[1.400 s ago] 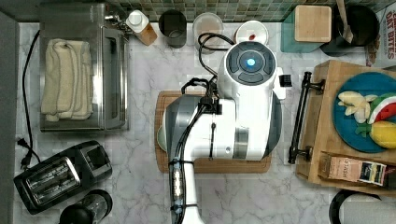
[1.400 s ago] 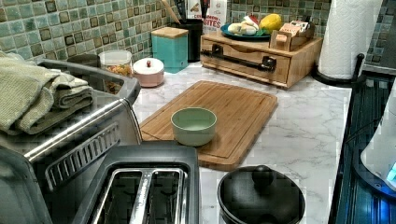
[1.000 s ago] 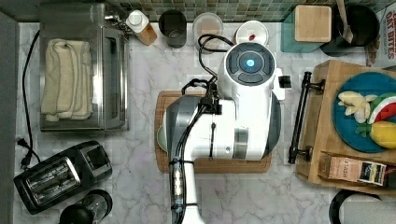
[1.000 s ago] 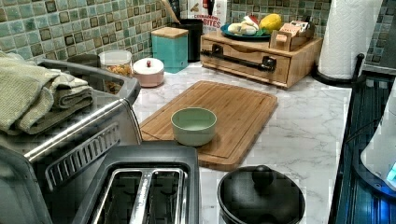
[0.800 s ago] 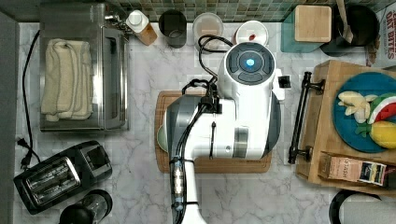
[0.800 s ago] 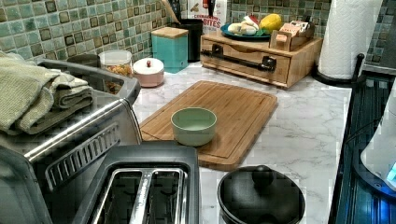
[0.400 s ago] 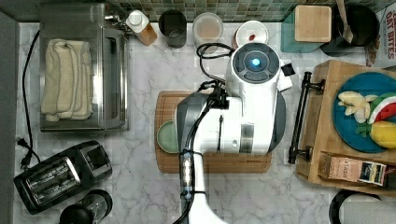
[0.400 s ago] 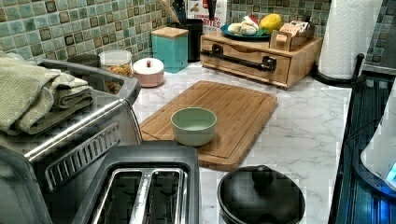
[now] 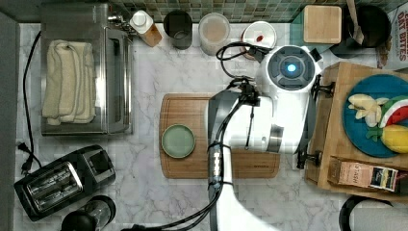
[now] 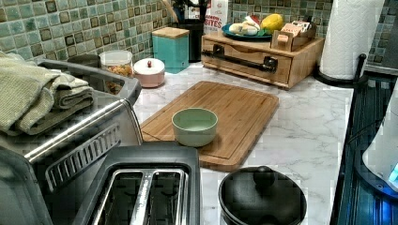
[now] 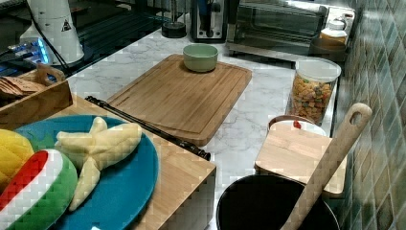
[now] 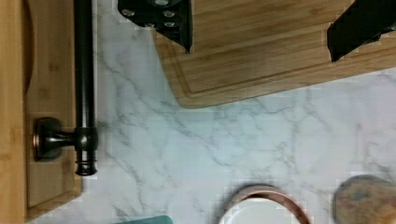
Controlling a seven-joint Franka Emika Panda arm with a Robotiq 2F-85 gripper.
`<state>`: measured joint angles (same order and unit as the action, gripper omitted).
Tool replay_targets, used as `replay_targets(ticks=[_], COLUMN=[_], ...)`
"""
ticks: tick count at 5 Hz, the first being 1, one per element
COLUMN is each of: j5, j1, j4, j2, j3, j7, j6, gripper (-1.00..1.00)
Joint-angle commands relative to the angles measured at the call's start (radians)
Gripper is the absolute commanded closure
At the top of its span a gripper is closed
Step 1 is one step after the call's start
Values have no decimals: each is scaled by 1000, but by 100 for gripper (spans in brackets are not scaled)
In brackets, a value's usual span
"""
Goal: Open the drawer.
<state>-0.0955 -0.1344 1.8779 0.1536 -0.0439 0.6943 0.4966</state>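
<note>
Approach phase: arm is hovering w/ gripper (image 12: 259,25) spread wide, holding nothing, over cutting board (image 9: 192,113). Drawer (image 10: 244,58) is sitting shut at top view's 3 o'clock; bar handle (image 12: 84,70) untouched. Next move likely calls for straddling bar, then closing fingers.

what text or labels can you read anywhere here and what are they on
"OAT BITES" on the box at the top view's top right corner; the left view shows part of it, "BITES".
A black triangle warning sign on the white robot base in the right view; its symbol is too small to read.
Print on the brown carton on the wooden drawer unit: too blurred to read.
</note>
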Motion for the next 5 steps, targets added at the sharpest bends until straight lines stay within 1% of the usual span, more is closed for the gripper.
replay_targets(ticks=[1, 2, 3, 4, 5], j5=[-4, -28, -43, -53, -79], j1=[-87, -101, -135, -130, -101], j4=[-54, -8, 0, 48, 94], j2=[100, 89, 109, 97, 75], j3=[-107, -108, -90, -80, -80], j7=[122, 159, 203, 197, 149], j6=[24, 108, 164, 222, 237], gripper=[-100, -100, -100, -100, -100])
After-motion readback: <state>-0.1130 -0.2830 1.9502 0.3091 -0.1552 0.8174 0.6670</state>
